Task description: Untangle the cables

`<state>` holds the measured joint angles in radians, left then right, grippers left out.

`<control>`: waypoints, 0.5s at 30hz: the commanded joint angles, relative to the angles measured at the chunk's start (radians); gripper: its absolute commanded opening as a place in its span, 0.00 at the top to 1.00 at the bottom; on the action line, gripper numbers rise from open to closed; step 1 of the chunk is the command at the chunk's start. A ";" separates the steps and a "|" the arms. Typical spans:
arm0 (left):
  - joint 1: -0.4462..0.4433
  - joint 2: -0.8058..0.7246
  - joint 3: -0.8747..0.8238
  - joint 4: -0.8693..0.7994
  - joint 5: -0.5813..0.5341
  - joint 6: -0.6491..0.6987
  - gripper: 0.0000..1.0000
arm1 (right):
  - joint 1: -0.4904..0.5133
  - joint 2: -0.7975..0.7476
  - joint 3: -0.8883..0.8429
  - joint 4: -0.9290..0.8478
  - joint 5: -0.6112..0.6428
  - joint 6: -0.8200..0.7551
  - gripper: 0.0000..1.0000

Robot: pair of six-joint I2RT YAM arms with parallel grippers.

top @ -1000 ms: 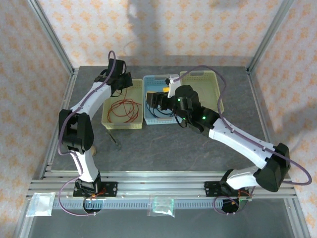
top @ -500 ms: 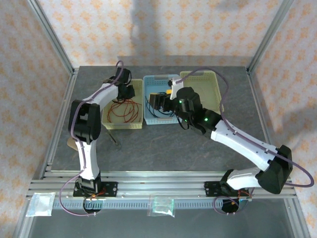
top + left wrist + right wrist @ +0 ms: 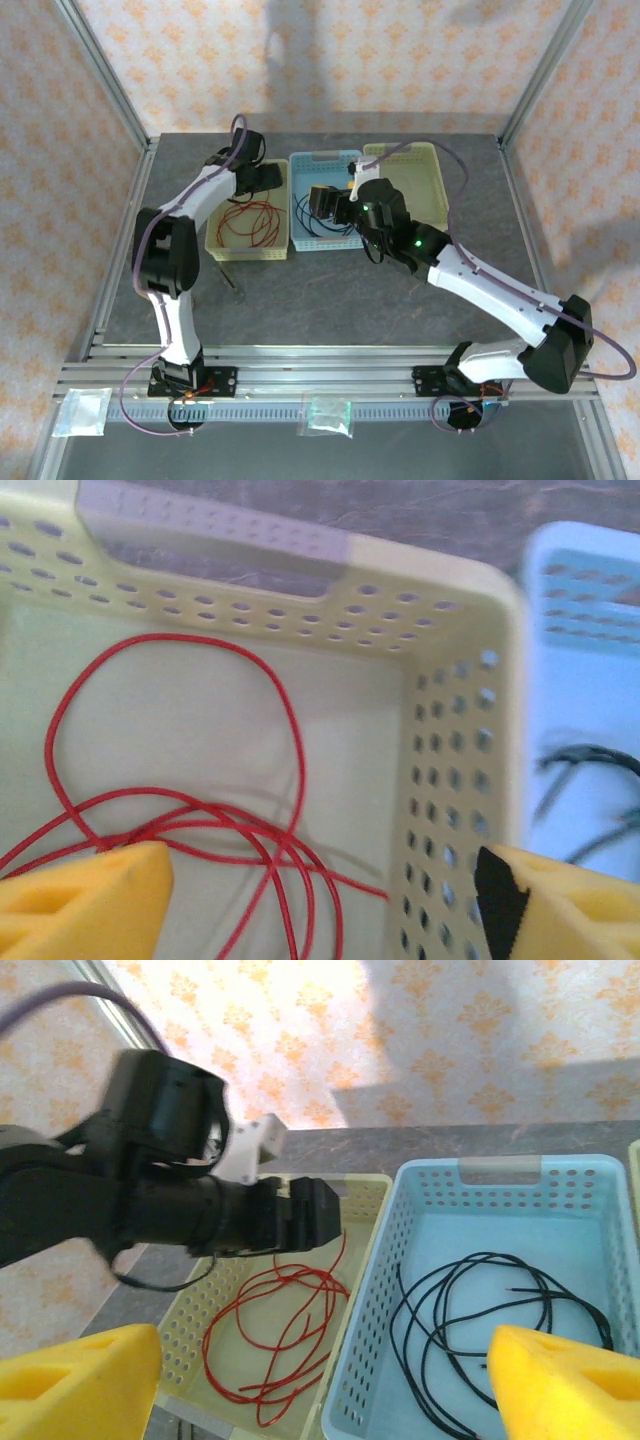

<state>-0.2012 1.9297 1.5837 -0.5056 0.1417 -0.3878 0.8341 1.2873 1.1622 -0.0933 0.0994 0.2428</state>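
on the grey desk (image 3: 330,290) three perforated baskets stand side by side in the upper middle of the top view, with a thin dark object (image 3: 232,283) lying loose below the left yellow basket (image 3: 440,590) and a clear bag (image 3: 328,415) on the rail at the bottom edge. the red cable (image 3: 205,825) lies in loose loops in that basket, the black cable (image 3: 450,1305) is coiled in the blue basket (image 3: 500,1172) at centre, and the right arm covers part of the right yellow basket (image 3: 425,160). the left gripper (image 3: 320,900) hangs over the red cable, fingers wide apart and holding nothing, and the right gripper (image 3: 325,1385), equally spread, hovers over the blue basket.
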 commanded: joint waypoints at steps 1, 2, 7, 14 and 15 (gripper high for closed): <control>-0.040 -0.198 -0.097 0.065 0.000 0.033 0.14 | -0.017 -0.008 0.013 -0.043 0.062 0.012 0.14; -0.055 -0.261 -0.154 0.111 0.001 0.038 0.12 | -0.029 0.001 0.019 -0.056 0.054 0.016 0.13; -0.071 -0.529 -0.426 0.326 0.016 0.032 0.01 | -0.146 0.014 -0.007 -0.045 -0.048 0.037 0.08; -0.020 -0.756 -0.597 0.481 -0.142 0.032 0.01 | -0.284 -0.050 -0.102 0.079 0.031 0.032 0.00; -0.003 -0.780 -0.621 0.508 -0.147 0.037 0.01 | -0.314 -0.068 -0.122 0.099 0.036 0.032 0.00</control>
<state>-0.2394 1.2045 1.0115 -0.1257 0.0780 -0.3656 0.5694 1.2827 1.0786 -0.0784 0.0723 0.2684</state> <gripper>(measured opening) 0.990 0.998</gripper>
